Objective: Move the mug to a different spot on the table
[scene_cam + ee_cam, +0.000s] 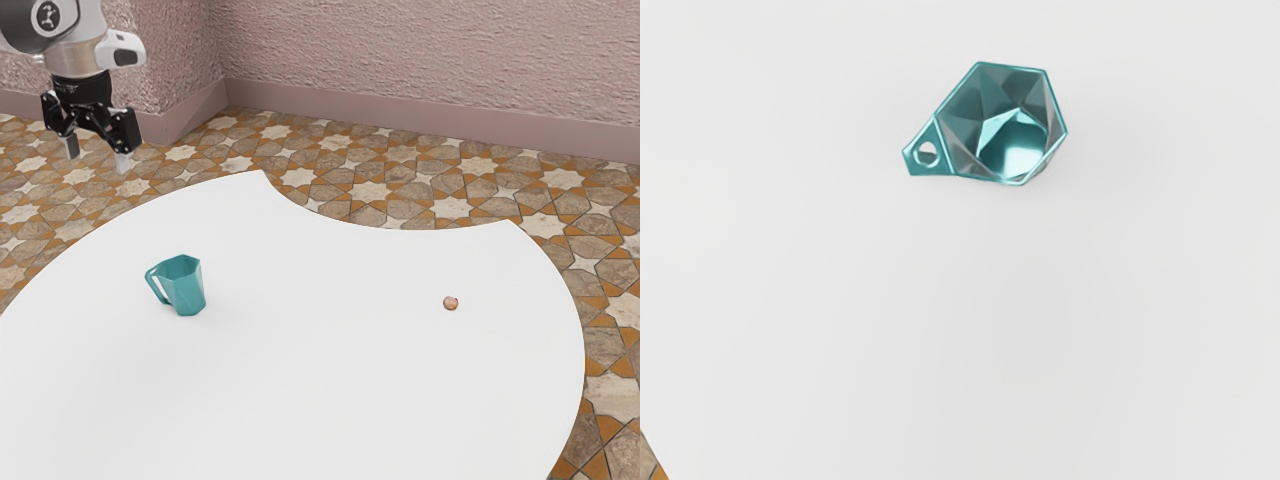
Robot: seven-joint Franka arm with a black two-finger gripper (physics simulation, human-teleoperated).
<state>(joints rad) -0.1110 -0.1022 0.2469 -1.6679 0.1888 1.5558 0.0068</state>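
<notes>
Step one is in hand: getting the claw over to the mug. Nothing is lifted yet.

The claw hangs high up. Its two fingers are spread apart and there is nothing between them. In the exterior view it is at about 11 o'clock from the mug, well apart from it.

The mug is teal and has flat sides. It stands upright on the white tabletop, mouth up, at about 9 o'clock from the tabletop's middle in the exterior view. Its handle sticks out toward 9 o'clock there. Seen from the hand's camera, the mug looks empty inside, and the handle is a small loop on one side.

A tiny pink ball lies at 3 o'clock from the mug, well apart from it.

Next, I think the claw has to go down and toward 5 o'clock until it is right above the mug. The fingers should be wide, one on each side of a wall or of the whole cup, away from the handle. The flat, leaning sides may slip, so the squeeze should be firm and even. After that comes the lift and a short trip to a bare spot. The 3 o'clock side has lots of room, but the mug should land clear of the ball and the edge.
</notes>
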